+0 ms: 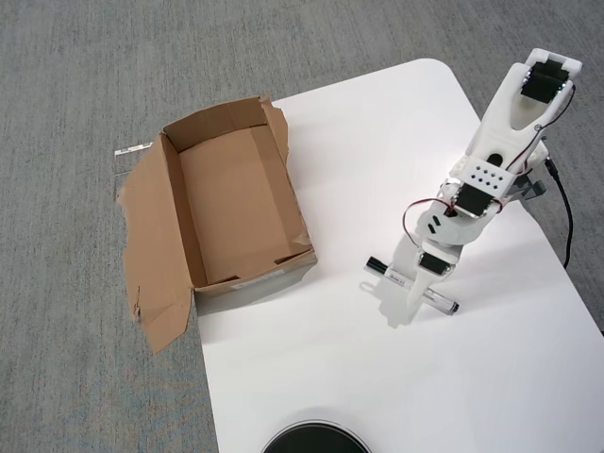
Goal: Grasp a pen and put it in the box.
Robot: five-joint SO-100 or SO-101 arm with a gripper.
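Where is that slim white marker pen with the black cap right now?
In the overhead view, the slim white marker pen lies on the white table, right of the brown cardboard box, with the arm's jaws directly over its middle.

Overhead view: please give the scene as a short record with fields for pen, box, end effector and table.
pen: lies flat on the table, right of the box, middle hidden under the end effector
box: open, empty, on the table's left edge, one large flap folded outward
end effector: down over the pen; open or shut cannot be told
table: white
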